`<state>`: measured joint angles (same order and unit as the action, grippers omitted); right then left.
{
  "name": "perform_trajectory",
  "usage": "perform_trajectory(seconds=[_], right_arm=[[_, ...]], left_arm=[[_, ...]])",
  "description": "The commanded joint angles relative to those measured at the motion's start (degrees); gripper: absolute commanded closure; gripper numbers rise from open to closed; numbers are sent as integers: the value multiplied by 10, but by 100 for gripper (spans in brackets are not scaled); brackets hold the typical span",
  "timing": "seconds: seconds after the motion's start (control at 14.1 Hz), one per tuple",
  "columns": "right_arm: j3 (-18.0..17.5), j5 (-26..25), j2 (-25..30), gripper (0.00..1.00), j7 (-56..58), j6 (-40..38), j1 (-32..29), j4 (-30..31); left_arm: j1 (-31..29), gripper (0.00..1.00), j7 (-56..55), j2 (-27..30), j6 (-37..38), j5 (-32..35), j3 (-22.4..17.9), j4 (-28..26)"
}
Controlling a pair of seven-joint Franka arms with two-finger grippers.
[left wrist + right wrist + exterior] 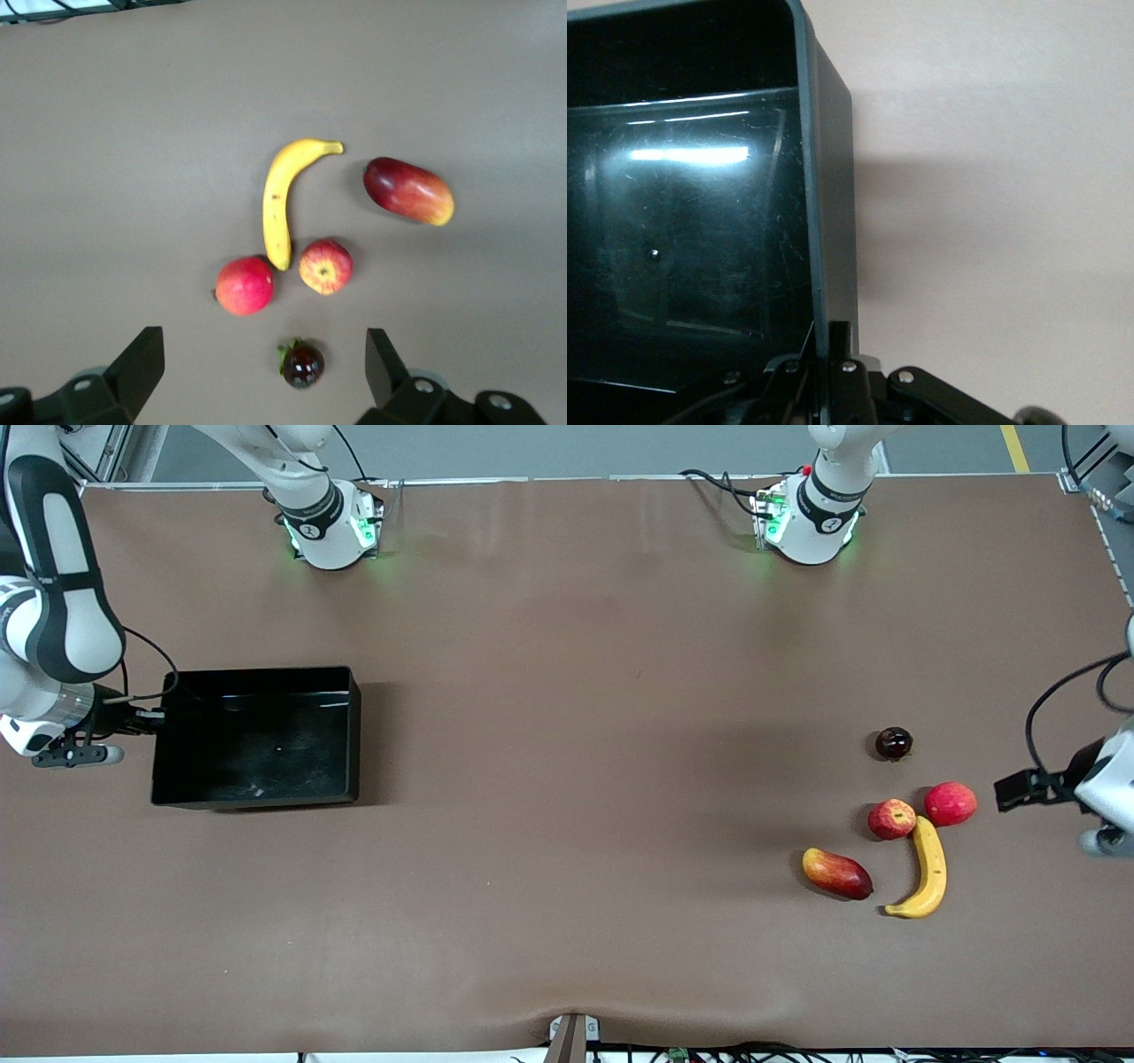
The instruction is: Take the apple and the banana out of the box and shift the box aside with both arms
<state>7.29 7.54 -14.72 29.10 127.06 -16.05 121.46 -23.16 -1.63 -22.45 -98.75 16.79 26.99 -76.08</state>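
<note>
The black box [257,735] sits toward the right arm's end of the table. My right gripper [156,716] is shut on the box's end wall [833,221], one finger [840,338] outside it and the other inside. The yellow banana [927,866] and the small red apple [891,818] with a yellowish patch lie together toward the left arm's end. My left gripper [1010,790] hovers open beside them with nothing in it. The left wrist view shows the banana [277,199] and apple [325,266] ahead of the open left gripper [263,363].
A plain red round fruit [951,803] touches the banana's tip beside the apple. An oval red-yellow mango [836,872] lies next to the banana. A small dark fruit [893,742] sits farther from the front camera than the apple, and shows between the left fingers [302,363].
</note>
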Motion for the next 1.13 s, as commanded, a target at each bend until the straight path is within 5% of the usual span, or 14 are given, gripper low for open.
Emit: perform_trajectory(seconds=[0.0,0.21,0.35,0.5,0.78,1.06], right_arm=[[-16,18,-4,100,11,7,-32,1],[-14,55,-25,100,60,26,-40,0],[-14,55,-32,93,61,33,-43,-3],[-13,55,-32,0,61,18,-43,-15],[-13,48,-46,0,73,-142,-45,-108],[-14,-38,-57,0,124,-215,-37,-222]], left_arm=[[-6,0,-7,47,25,-17,3,-23],[6,0,-7,95,53,-57,-4,-21],[60,0,-5,129,84,-76,-63,-27],[137,0,-15,159,123,-112,-139,-31],[247,0,-17,237,122,-153,-259,-116],[250,0,-21,249,123,-162,-268,-124]])
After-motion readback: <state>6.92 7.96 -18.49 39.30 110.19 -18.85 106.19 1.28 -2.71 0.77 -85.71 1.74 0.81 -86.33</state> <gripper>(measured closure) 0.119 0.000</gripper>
